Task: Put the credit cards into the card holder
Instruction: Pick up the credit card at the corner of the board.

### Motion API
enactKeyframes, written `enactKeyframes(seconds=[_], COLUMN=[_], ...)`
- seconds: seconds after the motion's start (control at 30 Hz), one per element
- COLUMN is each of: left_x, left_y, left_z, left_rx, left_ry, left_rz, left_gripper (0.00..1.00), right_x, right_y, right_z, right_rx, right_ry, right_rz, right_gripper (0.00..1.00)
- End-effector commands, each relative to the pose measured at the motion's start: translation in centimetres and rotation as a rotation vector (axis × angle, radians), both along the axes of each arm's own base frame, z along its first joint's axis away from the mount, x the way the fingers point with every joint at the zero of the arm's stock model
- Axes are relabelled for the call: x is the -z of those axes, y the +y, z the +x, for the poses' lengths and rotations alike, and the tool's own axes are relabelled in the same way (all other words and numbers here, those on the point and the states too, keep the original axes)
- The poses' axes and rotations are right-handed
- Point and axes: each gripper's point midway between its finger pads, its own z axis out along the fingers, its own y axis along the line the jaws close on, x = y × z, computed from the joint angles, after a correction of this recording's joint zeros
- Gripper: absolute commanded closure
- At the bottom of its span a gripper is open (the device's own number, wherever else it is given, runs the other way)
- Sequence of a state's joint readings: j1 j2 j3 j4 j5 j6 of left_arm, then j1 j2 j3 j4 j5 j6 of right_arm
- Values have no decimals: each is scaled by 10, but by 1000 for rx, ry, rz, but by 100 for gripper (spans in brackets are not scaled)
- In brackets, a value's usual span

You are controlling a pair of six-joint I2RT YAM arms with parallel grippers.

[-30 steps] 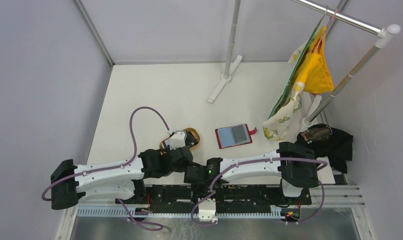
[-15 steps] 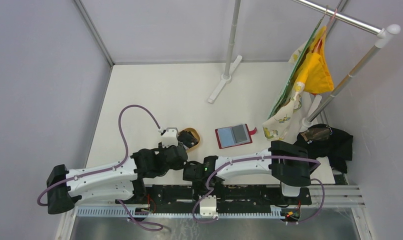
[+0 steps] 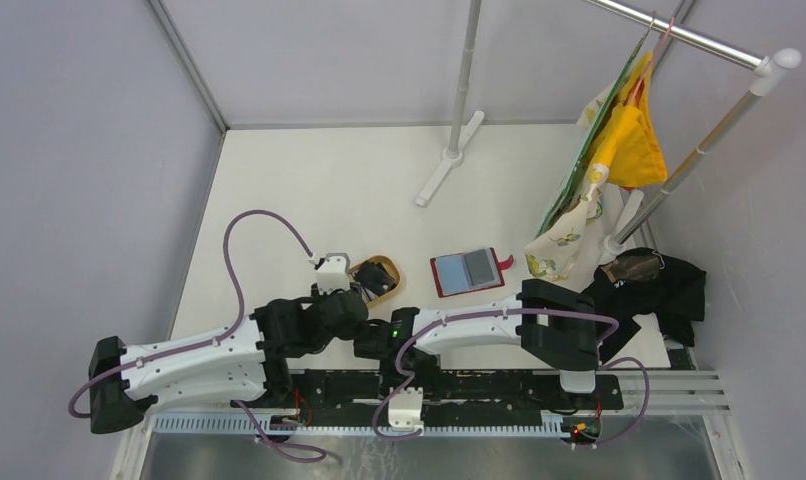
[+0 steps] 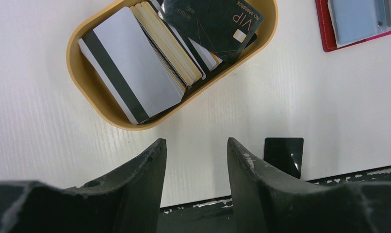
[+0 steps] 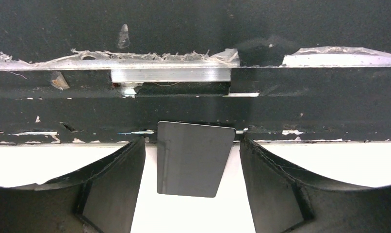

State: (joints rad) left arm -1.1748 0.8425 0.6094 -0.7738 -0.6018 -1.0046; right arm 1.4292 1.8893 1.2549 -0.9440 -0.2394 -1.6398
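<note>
One black card [image 5: 192, 165] lies flat on the white table [image 3: 309, 180] at its near edge. Its long axis runs from that edge straight out across the table, and its near short end reaches over the dark rail [image 5: 305, 111] that borders the tabletop. The right gripper [image 5: 192, 141] stands over this card with a finger on either side of its long edges. The jaws are apart, a strip of table shows on each side, and nothing is clamped.

The other credit cards [image 4: 135, 73] sit packed on edge in an oval tan tray [image 4: 79, 82], leaning back like files. A pale card with a dark stripe faces the front, and a black VIP card [image 4: 218, 24] lies across the far end. The tray's long axis runs slantwise, from near left to far right in the left wrist view.

The left gripper [image 4: 195, 141] hangs just short of the tray, its jaws spread with only bare table between them. The loose black card is off to its right.

The card holder [image 3: 467, 271] lies open and flat to the right of the tray and apart from it, grey-blue panels up. Its long axis runs roughly left to right, and its snap tab [image 3: 506, 262] points right, toward the cloths [image 3: 634, 145] hanging on a rack
</note>
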Motion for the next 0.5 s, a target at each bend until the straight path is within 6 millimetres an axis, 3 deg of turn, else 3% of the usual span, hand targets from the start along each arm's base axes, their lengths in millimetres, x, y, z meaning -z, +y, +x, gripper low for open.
enactKeyframes(seconds=[0.0,0.47], left_x=[-18,-17], left_y=[-1,1], left_z=[9,7], left_rx=[-45,-33], left_ry=[-53,-50], left_rz=[-46,-47], left_gripper=[44,44], right_x=[-3,1], right_y=[13,11], right_z=[-1,-5], right_rx=[37,108], right_ry=[29,38], right_rz=[11,-16], right_gripper=[24,26])
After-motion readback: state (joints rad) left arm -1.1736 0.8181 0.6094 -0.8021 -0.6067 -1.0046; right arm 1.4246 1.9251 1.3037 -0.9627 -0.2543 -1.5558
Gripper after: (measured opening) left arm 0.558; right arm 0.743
